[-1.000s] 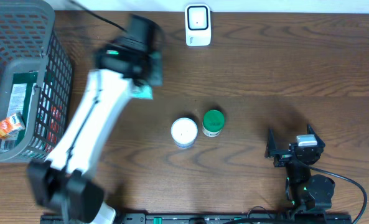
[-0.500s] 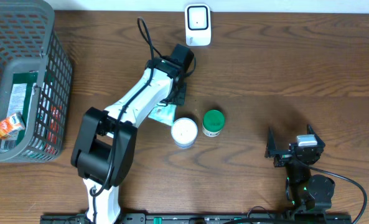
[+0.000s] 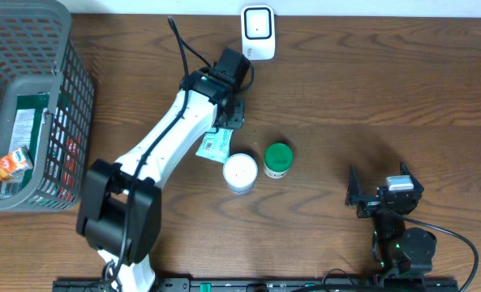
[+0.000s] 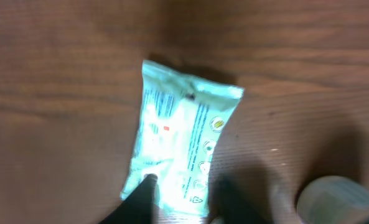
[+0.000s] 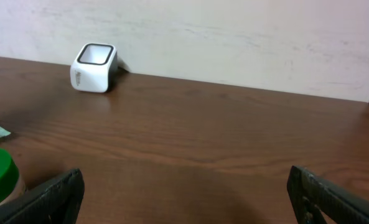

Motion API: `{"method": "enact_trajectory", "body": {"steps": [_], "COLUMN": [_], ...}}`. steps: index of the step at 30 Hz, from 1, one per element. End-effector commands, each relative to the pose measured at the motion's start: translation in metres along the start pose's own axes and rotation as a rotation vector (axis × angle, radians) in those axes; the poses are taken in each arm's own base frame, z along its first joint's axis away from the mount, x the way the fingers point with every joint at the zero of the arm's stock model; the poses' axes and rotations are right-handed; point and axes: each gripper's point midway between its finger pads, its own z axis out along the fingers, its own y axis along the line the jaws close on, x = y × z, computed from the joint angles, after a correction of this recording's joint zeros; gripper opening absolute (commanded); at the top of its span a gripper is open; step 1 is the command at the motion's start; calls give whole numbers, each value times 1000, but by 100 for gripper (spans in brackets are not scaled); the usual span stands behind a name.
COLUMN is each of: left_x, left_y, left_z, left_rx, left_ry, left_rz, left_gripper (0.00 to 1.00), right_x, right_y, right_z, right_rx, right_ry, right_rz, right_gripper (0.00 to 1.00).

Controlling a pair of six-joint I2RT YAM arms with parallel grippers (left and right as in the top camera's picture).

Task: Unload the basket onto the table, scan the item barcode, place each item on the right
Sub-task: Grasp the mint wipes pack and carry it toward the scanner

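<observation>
left arm [image 3: 155,158]: reaches from its base at the desk's near edge, left of the middle, and slants toward the far edge; the wrist is bent down over the wood between the scanner and the jars.
left gripper [image 3: 232,118]: points down at the desk, just on the far side of the packet. in the wrist view two dark, blurred fingers [image 4: 140,199] show with a gap between them and the packet's near end lies in that gap. they do not pinch it but hang above it.
right arm [image 3: 398,235]: folded low at the near edge, toward the right corner.
right gripper [image 5: 184,186]: spread wide, one finger in each lower corner of its wrist view, only bare wood between them.
packet [image 4: 184,137]: one, teal and white. it lies flat on the desk [image 3: 386,97] near the middle, tilted, printed side up, just beside the white-lidded jar.
jars: two, upright, side by side near the desk's middle: a white-lidded jar [image 3: 240,172] and a green-lidded jar [image 3: 278,160].
barcode scanner [image 3: 258,32]: one, white, standing at the far edge about midway along it.
wire basket [image 3: 70,89]: one, grey, at the far-left corner along the left edge. it holds several packaged goods, count unclear.
open room: bare wood runs from the packet up to the scanner. a wide stretch also lies between the jars and the right edge, up to the far-right corner.
</observation>
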Motion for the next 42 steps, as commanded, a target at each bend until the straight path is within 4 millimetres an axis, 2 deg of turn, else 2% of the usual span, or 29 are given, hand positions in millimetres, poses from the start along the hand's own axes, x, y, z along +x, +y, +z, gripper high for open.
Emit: {"method": "enact_trajectory", "body": {"steps": [1, 4, 12, 17, 27, 34, 39, 42], "left_x": [-4, 5, 31, 42, 44, 25, 27, 36], "left_y": [0, 2, 6, 2, -5, -10, -9, -9], "left_z": [-5, 4, 51, 66, 69, 63, 64, 72], "left_rx": [1, -11, -40, -20, 17, 42, 34, 32], "left_ry": [-12, 22, 109, 162, 175, 98, 101, 115], "left_rz": [0, 4, 13, 15, 14, 7, 8, 15], "left_gripper": [13, 11, 11, 11, 11, 11, 11, 11], "right_x": [1, 1, 1, 1, 1, 1, 1, 1], "right_y": [0, 0, 0, 0, 0, 0, 0, 0], "right_z": [0, 0, 0, 0, 0, 0, 0, 0], "right_rx": [1, 1, 1, 1, 1, 1, 1, 1], "right_ry": [4, 4, 4, 4, 4, 4, 4, 4], "right_rz": [12, 12, 12, 12, 12, 12, 12, 12], "right_gripper": [99, 99, 99, 99, 99, 99, 99, 99]}}
